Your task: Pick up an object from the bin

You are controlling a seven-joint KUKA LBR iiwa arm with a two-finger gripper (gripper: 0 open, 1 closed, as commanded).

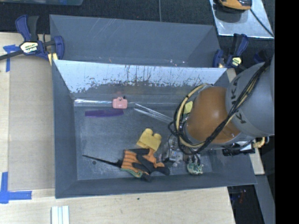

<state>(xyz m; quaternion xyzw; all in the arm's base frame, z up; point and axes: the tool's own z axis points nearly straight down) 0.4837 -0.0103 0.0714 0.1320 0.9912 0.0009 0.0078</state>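
Observation:
My gripper point(174, 156) is low in the bin's front right part, under the arm's orange cover. Just to its left lies an orange, black and green toy-like thing point(139, 163), whose right end touches or nearly touches the gripper. A yellow lumpy block point(149, 139) rests just behind that toy, up and to the left of the gripper. A small green and white thing point(195, 167) lies on the floor close to the gripper's right. Nothing can be seen held.
A small pink thing point(120, 103) and a flat purple strip point(103, 113) lie at the back left of the floor. A thin black stick point(103, 161) runs left from the toy. A clear plastic piece point(152, 111) lies mid-back. The arm covers the right side.

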